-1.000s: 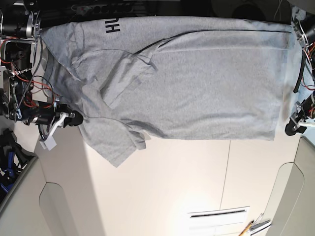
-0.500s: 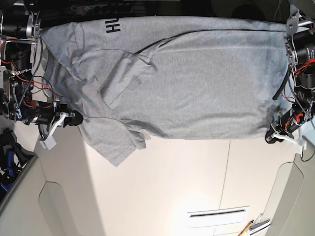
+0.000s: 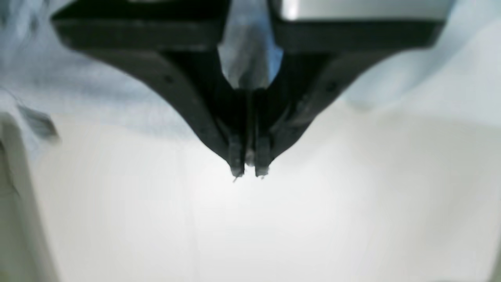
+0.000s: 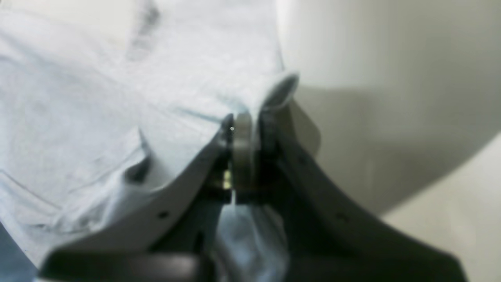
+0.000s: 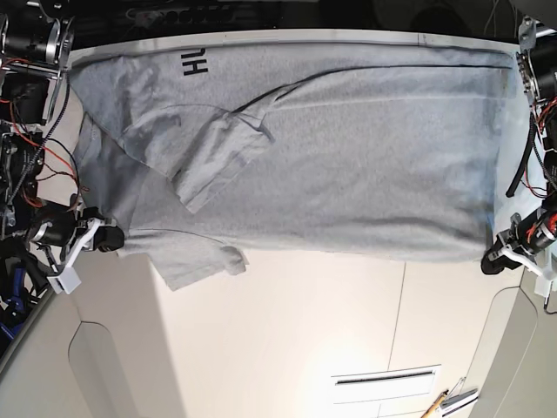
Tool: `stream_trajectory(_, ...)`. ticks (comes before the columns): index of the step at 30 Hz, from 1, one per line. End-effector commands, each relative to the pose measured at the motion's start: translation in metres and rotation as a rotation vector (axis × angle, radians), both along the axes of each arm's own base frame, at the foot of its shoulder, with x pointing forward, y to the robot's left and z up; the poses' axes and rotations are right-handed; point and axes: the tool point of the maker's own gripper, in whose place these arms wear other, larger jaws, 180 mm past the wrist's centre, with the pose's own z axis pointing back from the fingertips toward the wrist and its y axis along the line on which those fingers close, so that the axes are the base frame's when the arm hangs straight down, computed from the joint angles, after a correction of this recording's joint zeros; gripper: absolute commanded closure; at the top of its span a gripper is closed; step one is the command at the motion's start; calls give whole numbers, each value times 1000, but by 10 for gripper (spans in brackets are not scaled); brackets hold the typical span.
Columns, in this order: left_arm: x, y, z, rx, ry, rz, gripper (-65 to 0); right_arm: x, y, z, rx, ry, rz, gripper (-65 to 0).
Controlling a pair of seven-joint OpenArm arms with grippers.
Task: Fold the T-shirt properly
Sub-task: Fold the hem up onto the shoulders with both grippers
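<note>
The heather-grey T-shirt [image 5: 348, 157] lies spread across the far half of the white table [image 5: 287, 331], with black lettering [image 5: 196, 63] at its far left and one sleeve [image 5: 213, 161] folded over the body. My right gripper [image 5: 111, 240] is at the shirt's left edge and is shut on a fold of the cloth [image 4: 276, 92]; the right wrist view shows it [image 4: 244, 121] pinching fabric. My left gripper [image 5: 490, 264] is at the near right hem corner. In the left wrist view it [image 3: 249, 172] is shut, with grey cloth [image 3: 250, 58] bunched between the fingers.
Arm bases with red and black cables [image 5: 30, 131] stand at the left and right [image 5: 535, 96] table ends. Grey moulded panels [image 5: 96, 366] [image 5: 513, 348] sit at the near corners. A white label [image 5: 387, 380] and a pencil [image 5: 435, 403] lie near the front.
My right gripper has pulled the shirt's left edge left and toward the front, flattening the near sleeve. My left gripper has shifted frontward and closed on the hem corner. The shirt lies more stretched.
</note>
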Motion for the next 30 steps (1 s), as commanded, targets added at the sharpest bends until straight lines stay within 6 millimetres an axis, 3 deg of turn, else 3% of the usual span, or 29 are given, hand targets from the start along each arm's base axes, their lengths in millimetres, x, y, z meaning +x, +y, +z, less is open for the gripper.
stream_trajectory(1,3,12,23,3,-55,5,0,2,-7,12,-13,-42,-4,0)
stream_trajectory(11,-66,32,38,-115,-83,63,0,-78,6,-8,-160,-14,90,0)
stream_trajectory(18,-122,26,14,-104,34,22,0,-126,8,-22,-247,45,134,0)
stream_trajectory(22,-147,22,3,-74,100,-6,0,-136,3,-30,-276,78,127,0)
stream_trajectory(30,-179,13,-6,-29,176,-56,0,-133,-9,-32,-341,76,98,0)
